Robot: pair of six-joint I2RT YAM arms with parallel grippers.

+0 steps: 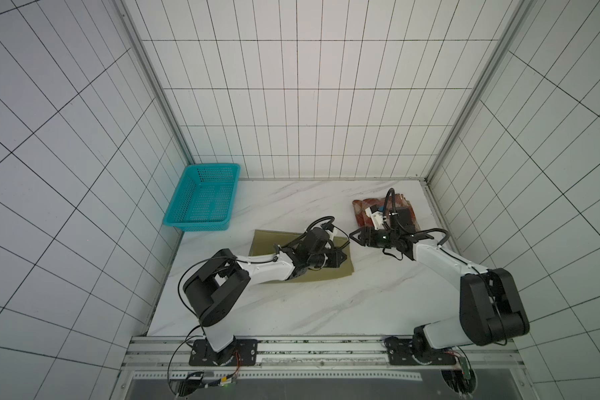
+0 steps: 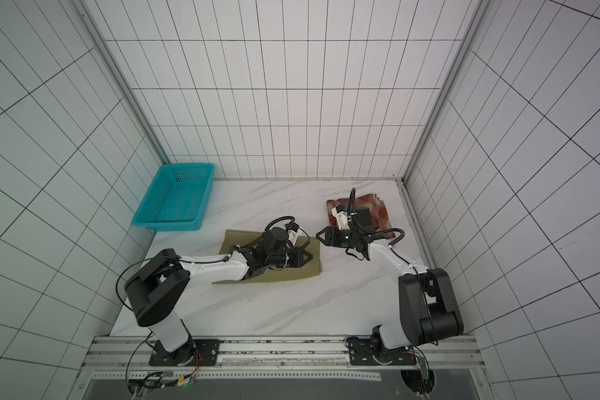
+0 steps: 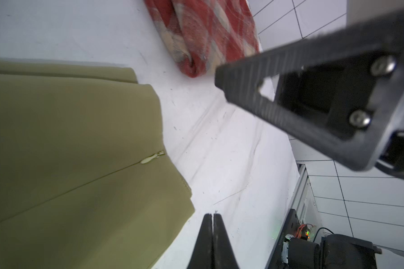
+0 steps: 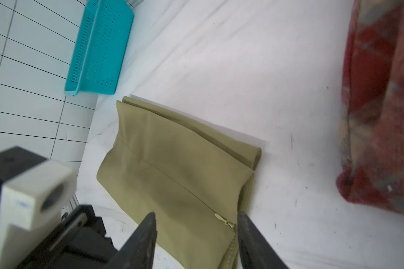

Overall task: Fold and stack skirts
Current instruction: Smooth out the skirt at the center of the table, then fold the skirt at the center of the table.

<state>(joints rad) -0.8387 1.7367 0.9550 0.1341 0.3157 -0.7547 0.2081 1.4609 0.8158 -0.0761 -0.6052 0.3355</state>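
The olive-khaki skirt [image 1: 267, 244] [image 2: 234, 239] lies folded flat mid-table, its zip pull at the edge [image 3: 152, 158] [image 4: 224, 220]. My left gripper [image 1: 342, 258] [image 2: 309, 257] [image 3: 212, 215] is shut on nothing, its tips just short of that skirt's right edge. My right gripper [image 1: 353, 237] [image 2: 320, 236] [image 4: 196, 214] hovers open at the same edge, the zip end showing between its fingers and nothing held. One of its fingers [image 3: 289, 93] takes up the upper right of the left wrist view. The red plaid skirt [image 1: 361, 211] [image 2: 378, 207] [image 3: 208, 35] [image 4: 378, 116] lies folded at the back right, partly behind the right arm.
A teal perforated basket [image 1: 205, 167] [image 2: 187, 165] [image 4: 98, 46] stands at the back left against the tiled wall. The white marble table [image 1: 291, 304] is bounded by tiled walls on three sides and a metal rail at the front.
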